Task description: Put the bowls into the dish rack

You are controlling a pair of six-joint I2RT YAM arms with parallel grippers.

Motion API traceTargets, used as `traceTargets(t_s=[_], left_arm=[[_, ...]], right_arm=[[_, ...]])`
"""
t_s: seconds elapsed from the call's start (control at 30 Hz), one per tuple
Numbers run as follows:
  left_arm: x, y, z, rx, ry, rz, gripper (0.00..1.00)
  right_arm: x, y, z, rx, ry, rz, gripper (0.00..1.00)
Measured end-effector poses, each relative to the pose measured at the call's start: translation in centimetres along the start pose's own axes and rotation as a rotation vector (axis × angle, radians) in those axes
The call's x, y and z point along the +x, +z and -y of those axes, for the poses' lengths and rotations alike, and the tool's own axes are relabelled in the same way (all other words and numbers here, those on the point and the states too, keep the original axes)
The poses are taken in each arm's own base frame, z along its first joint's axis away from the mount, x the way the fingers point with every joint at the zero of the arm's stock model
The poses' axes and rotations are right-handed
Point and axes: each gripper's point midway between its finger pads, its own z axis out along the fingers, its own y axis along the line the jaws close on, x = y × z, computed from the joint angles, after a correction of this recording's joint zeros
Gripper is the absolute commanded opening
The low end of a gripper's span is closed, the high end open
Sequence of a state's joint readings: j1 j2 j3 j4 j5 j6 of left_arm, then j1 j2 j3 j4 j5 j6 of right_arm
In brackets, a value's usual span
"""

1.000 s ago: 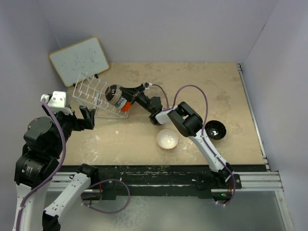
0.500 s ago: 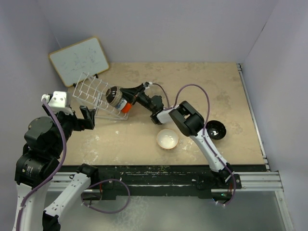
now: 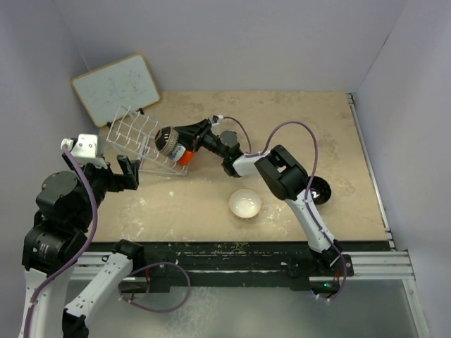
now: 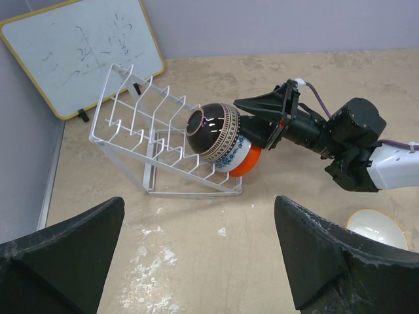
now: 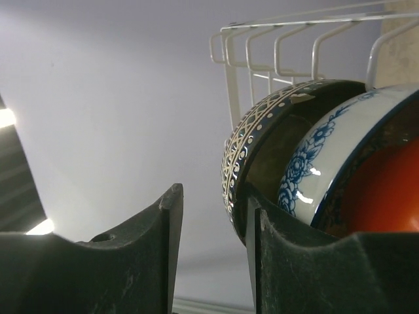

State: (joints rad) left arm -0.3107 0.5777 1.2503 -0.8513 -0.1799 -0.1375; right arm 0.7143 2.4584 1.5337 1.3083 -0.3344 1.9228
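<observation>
The right gripper (image 4: pixel 245 118) is stretched out across the tan tabletop (image 3: pixel 296 127) to the pale wire dish rack (image 4: pixel 157 108). Its two black fingers stand apart, with mostly bare wall showing between them in the right wrist view. They clamp nothing. Just beyond their tips is the rim of a dark brown bowl with a cream patterned band (image 4: pixel 213 131).

That bowl stands on edge among the prongs, its foot turned away from the gripper and its mouth towards it. A blue-and-white patterned bowl (image 4: pixel 230 159) and a bright orange-red bowl (image 4: pixel 249 162) are nested against it on the gripper's side. So three bowls sit in the rack, all leaning the same way.

Two bowls lie outside it, both mouth up on the table. The plain white bowl (image 3: pixel 245 203) is well back towards the near edge. The glossy black bowl (image 3: pixel 318 189) is further right, partly hidden behind the right arm's forearm.

The coming move likely turns on this: both loose bowls lie behind the right gripper, opposite to the way it points, and close to that arm's base. It would have to draw straight back off the rims before swinging round. The left gripper (image 3: pixel 118 172), fingers wide apart and empty, hangs near the rack's near-left corner. It is well apart from either loose bowl, so the right arm is the nearer one.
</observation>
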Motion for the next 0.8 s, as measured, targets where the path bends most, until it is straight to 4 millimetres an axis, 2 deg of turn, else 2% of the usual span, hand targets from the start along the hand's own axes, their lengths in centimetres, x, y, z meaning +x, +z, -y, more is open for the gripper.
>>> traceTargets(t_s=[0.4, 0.8], left_arm=[[-0.01, -0.11, -0.02, 0.0, -0.001, 0.004, 0.99], [0.01, -0.16, -0.03, 0.001, -0.001, 0.006, 0.99]], right_arm=[[0.14, -0.19, 1.02, 0.14, -0.07, 0.011, 0.48], [-0.16, -0.52, 0.77, 0.268, -0.164, 0.033, 0.49]])
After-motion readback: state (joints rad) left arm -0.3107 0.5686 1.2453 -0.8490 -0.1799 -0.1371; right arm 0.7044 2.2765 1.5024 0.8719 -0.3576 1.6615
